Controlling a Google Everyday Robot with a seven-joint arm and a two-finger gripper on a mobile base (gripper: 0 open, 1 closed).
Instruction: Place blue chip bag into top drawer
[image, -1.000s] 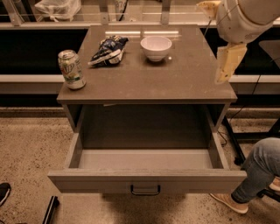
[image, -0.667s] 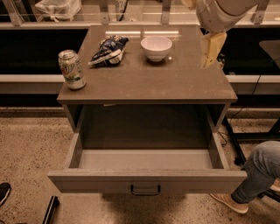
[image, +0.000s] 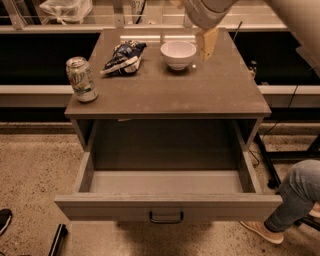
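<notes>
The blue chip bag (image: 123, 56) lies crumpled on the far left part of the cabinet top (image: 200, 90). The top drawer (image: 167, 205) is pulled fully open toward me and is empty, with its dark handle at the front centre. My gripper (image: 206, 44) hangs from the arm at the top of the view, above the back of the cabinet top, just right of the white bowl and well right of the bag. It holds nothing that I can see.
A white bowl (image: 178, 54) stands at the back centre of the top. A green-and-silver soda can (image: 81, 79) stands at the left edge. A person's leg and shoe (image: 287, 200) are at the lower right, beside the drawer. A plastic bag (image: 65, 10) lies behind.
My arm and gripper have moved left, from over the right edge of the cabinet top to just right of the bowl. The bag, bowl, can and drawer have not moved.
</notes>
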